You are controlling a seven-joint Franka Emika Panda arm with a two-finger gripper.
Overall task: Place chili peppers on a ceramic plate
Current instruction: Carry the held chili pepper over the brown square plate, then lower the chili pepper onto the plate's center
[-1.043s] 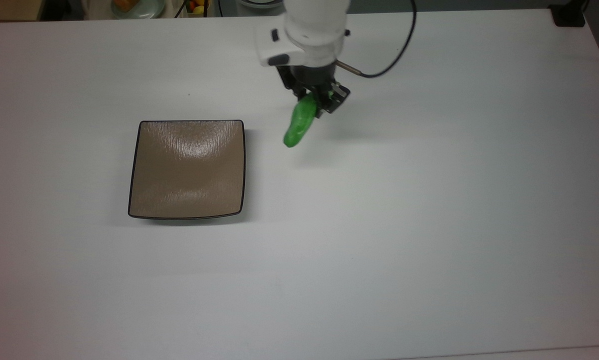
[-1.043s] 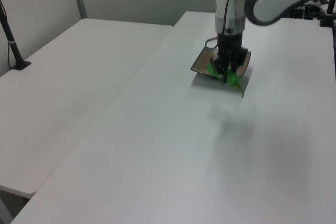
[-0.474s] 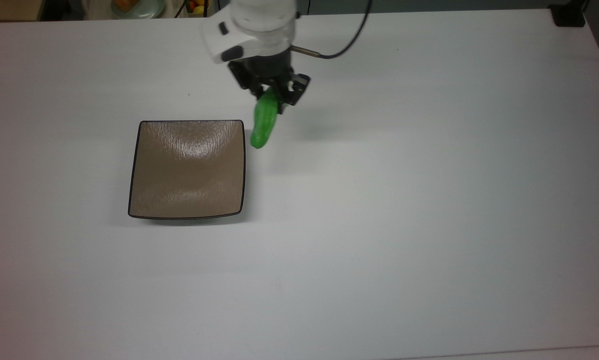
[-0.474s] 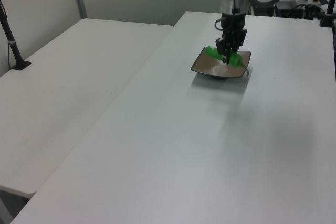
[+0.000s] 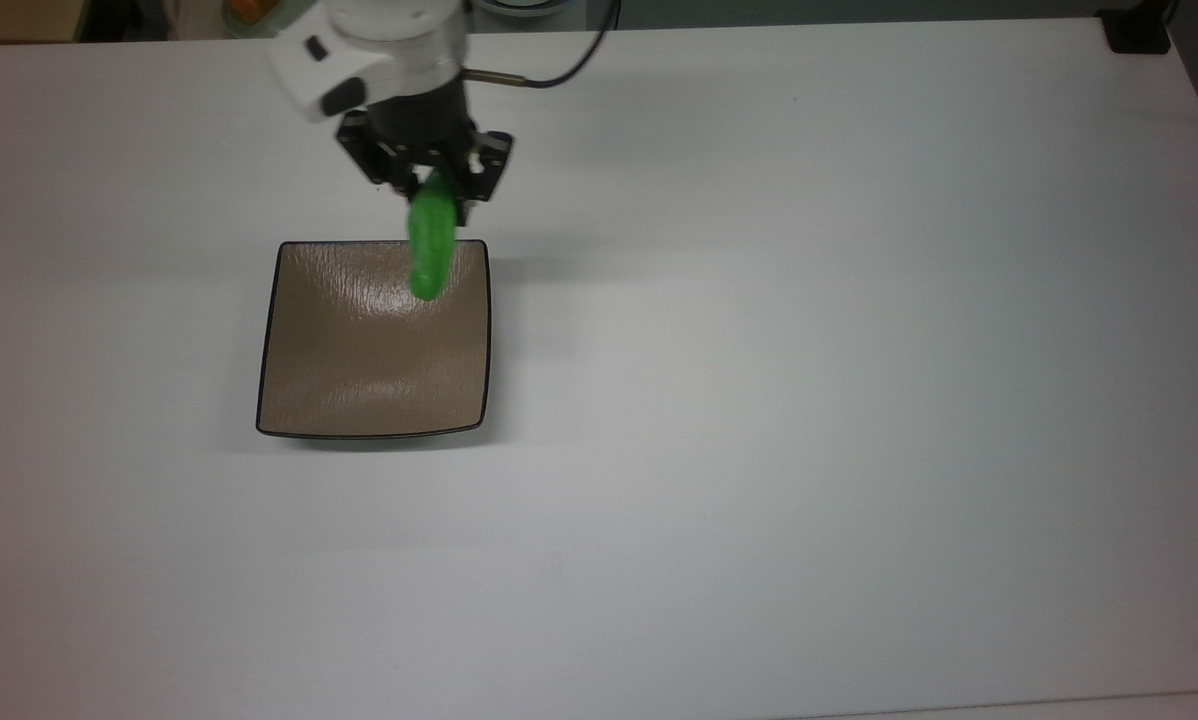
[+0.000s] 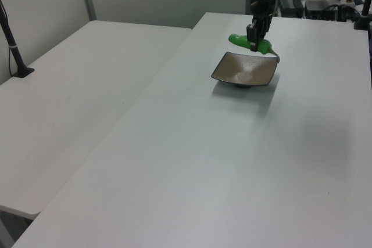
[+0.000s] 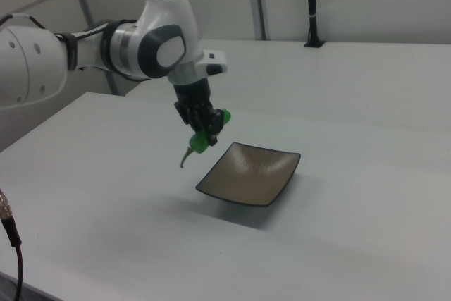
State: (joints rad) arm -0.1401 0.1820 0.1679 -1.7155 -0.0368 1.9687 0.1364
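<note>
My gripper (image 5: pixel 437 190) is shut on the bright green chili pepper (image 5: pixel 431 243), which hangs in the air. In the top view the pepper's free end lies over the upper right part of the square tan-brown ceramic plate (image 5: pixel 359 370). The left view has the gripper (image 6: pixel 253 43) and the pepper (image 6: pixel 239 41) above the far edge of the plate (image 6: pixel 244 72). In the right view the gripper (image 7: pixel 204 134) holds the pepper (image 7: pixel 201 143) left of the plate (image 7: pixel 246 177), with the thin stem (image 7: pixel 185 155) curving down.
The plate rests on a wide white table (image 5: pixel 809 400). A black cable (image 5: pixel 559 70) runs from the gripper's wrist. A second white table (image 6: pixel 75 85) stands at the left view's left, with a black post (image 6: pixel 14 50) on it.
The gripper has carried the pepper toward the top view's left, from beside the plate's right edge to over its upper right part. The plate has not moved.
</note>
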